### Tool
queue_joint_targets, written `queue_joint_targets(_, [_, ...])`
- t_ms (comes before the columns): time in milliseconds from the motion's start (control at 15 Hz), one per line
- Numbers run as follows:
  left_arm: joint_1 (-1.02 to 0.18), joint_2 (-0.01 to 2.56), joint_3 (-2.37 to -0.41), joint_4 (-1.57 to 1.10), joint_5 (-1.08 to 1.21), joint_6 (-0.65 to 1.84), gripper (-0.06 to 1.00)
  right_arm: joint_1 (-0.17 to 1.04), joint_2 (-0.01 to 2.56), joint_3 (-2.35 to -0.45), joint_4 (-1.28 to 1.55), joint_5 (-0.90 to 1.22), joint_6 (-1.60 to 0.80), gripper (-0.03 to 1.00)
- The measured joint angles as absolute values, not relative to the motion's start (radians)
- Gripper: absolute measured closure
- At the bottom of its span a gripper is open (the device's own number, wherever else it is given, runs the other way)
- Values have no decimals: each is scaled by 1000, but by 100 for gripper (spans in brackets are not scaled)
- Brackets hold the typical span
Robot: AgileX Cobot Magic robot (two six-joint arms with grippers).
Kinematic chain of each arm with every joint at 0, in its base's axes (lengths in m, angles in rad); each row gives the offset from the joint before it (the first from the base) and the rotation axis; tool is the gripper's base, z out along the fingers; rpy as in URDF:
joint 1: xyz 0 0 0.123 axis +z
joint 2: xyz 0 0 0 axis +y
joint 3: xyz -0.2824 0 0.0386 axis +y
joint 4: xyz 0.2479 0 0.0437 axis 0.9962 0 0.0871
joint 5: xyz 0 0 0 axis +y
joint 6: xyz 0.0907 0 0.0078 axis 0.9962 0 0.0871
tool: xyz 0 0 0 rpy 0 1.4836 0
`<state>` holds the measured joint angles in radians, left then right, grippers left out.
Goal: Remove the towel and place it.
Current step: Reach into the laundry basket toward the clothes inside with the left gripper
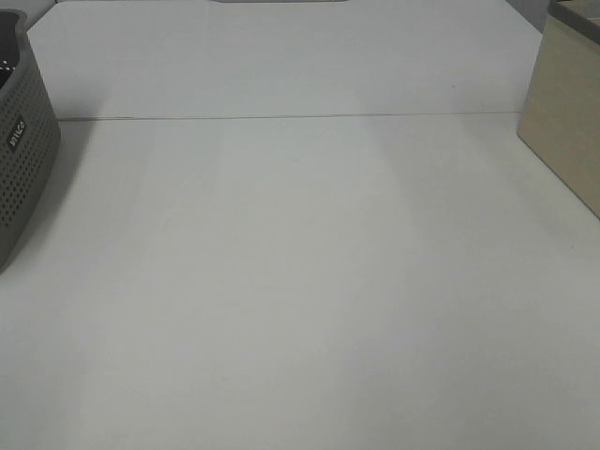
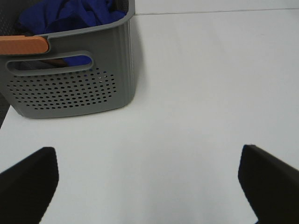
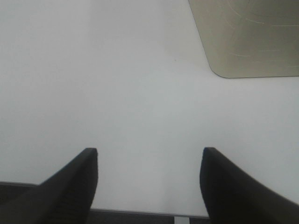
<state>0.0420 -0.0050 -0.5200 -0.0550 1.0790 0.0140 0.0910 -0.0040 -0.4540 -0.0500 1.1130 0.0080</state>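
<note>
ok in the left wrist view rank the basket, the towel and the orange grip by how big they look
1. grey basket
2. towel, judged on its showing part only; the rest is hidden in the basket
3. orange grip

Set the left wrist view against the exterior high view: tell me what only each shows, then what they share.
Only the left wrist view: the towel, bunched inside the grey basket, an orange piece at its rim, and the left gripper, jaws wide open. Only the exterior high view: a beige box at the right edge and the label on the basket's side. Both: the grey basket and the white table.
</note>
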Motion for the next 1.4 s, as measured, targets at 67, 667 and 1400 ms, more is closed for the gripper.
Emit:
queue_joint_targets(67, [42,-5,-520,-55,1079,14,-5,91,-4,-454,-50,1113,8,34])
queue_joint_targets(667, [42,-5,-520,-55,1079,14,-5,91,-4,-454,-50,1113,8,34])
queue_joint_targets(1400, [42,-5,-520,-55,1079,14,-5,91,-4,-454,-50,1113,8,34])
